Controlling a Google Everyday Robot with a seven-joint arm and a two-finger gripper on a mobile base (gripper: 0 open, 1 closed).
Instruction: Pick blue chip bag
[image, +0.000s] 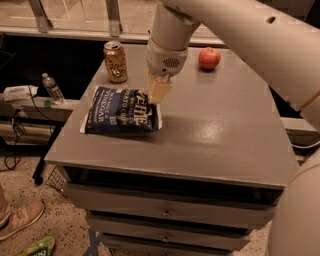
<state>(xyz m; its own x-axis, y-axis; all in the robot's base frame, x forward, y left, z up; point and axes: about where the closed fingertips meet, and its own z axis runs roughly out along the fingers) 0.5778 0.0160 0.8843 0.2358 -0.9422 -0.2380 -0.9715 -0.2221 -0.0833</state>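
Note:
The blue chip bag (119, 110), dark navy with white lettering and white edges, lies on the left part of the grey table top (215, 125). My gripper (158, 90) hangs from the big white arm, straight down at the bag's far right corner. Its cream fingers (159, 88) are together and pinch the bag's right edge. That edge looks slightly raised, while the rest of the bag rests on the table.
A brown soda can (115, 61) stands just behind the bag. A red apple (209, 58) sits at the back middle. Drawers (165, 212) are below the top. A water bottle (52, 89) stands on a low shelf at left. A shoe (20, 220) and a green packet (37, 246) lie on the floor.

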